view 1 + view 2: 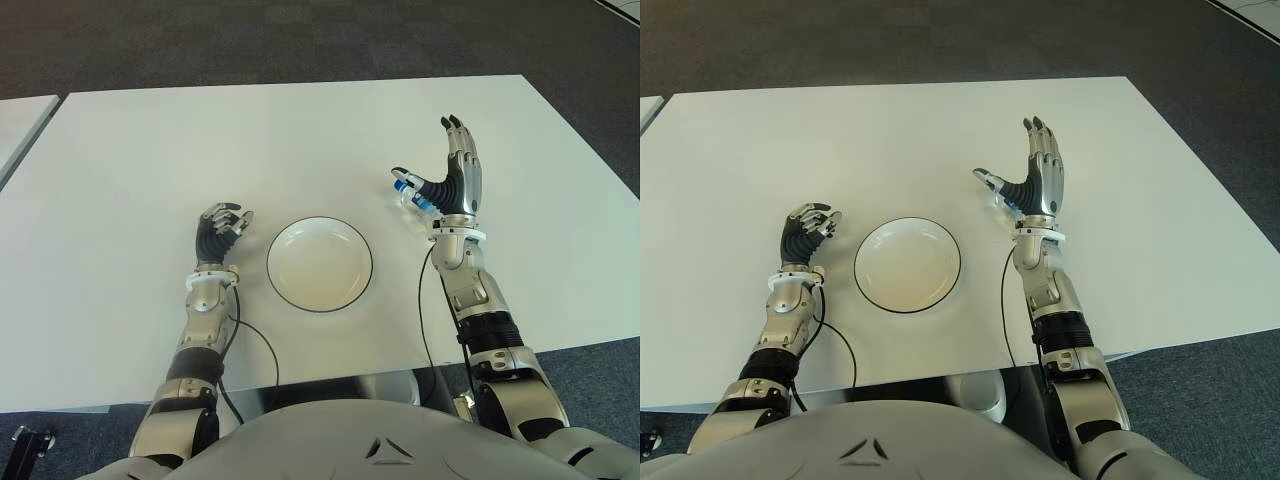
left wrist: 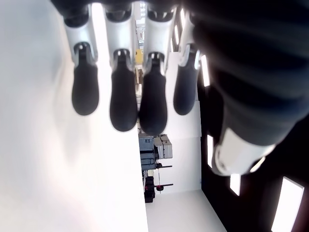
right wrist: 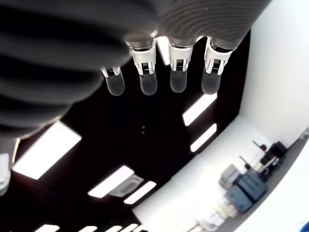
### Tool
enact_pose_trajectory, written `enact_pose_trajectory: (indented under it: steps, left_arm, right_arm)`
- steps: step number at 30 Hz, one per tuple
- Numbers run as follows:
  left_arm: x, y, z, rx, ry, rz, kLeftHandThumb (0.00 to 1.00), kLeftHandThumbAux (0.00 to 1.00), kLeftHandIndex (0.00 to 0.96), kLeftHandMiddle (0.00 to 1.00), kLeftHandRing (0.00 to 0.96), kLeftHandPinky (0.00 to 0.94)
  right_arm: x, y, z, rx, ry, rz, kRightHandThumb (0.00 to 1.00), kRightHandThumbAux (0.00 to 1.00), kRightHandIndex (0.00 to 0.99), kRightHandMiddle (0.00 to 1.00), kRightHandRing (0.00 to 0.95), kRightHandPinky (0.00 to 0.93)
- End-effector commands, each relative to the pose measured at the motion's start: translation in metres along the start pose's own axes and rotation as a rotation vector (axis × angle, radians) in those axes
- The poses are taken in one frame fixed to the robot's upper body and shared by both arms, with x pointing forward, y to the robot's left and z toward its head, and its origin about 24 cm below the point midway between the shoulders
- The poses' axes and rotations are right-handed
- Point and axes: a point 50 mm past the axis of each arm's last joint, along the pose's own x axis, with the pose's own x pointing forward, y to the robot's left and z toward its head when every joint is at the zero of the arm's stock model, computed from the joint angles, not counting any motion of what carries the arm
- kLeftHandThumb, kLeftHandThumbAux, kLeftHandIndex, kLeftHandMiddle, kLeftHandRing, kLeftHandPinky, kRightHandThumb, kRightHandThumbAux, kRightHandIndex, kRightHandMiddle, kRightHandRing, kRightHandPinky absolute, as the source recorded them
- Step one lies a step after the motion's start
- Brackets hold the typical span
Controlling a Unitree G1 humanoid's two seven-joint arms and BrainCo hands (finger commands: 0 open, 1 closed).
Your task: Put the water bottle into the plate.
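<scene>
A: Where is the small clear plastic water bottle with the blue cap (image 1: 409, 195)?

B: On the white table (image 1: 140, 160), right of the round white plate with the thin dark rim (image 1: 320, 264). It is mostly hidden behind the right hand (image 1: 452, 180), close by the thumb.

A: Which way does it lie?

B: I cannot tell. Only the blue cap end peeks out, on the plate side.

A: Is the hand holding it?

B: No. The fingers (image 1: 461, 150) are straight and spread, pointing away from the robot, thumb out sideways. It grips nothing.

A: And the other hand?

B: The left hand (image 1: 220, 231) shows left of the plate, fingers loosely curled, empty. The right one is much nearer, so I think it should grab.
</scene>
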Motion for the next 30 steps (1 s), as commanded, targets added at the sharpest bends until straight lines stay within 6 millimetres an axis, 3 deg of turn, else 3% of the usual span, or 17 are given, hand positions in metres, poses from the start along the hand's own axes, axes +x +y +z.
enact_pose_trajectory:
  steps: [1, 18, 30]
  left_arm:
    - [-0.004, 0.002, -0.003, 0.004, 0.012, 0.012, 0.708, 0.713, 0.435, 0.656, 0.634, 0.613]
    - [-0.003, 0.006, -0.003, 0.001, 0.009, 0.022, 0.707, 0.712, 0.436, 0.680, 0.662, 0.635]
    - [-0.002, 0.008, -0.006, 0.000, 0.025, 0.036, 0.708, 0.712, 0.436, 0.682, 0.659, 0.632]
  right_arm:
    - [0.001, 0.011, -0.005, -0.100, 0.096, 0.087, 0.642, 0.295, 0.000, 0.000, 0.000, 0.000]
    - [-0.009, 0.047, -0.036, -0.374, 0.294, 0.396, 0.674, 0.208, 0.000, 0.000, 0.000, 0.000]
    - [-0.022, 0.061, -0.057, -0.491, 0.392, 0.606, 0.737, 0.248, 0.000, 0.000, 0.000, 0.000]
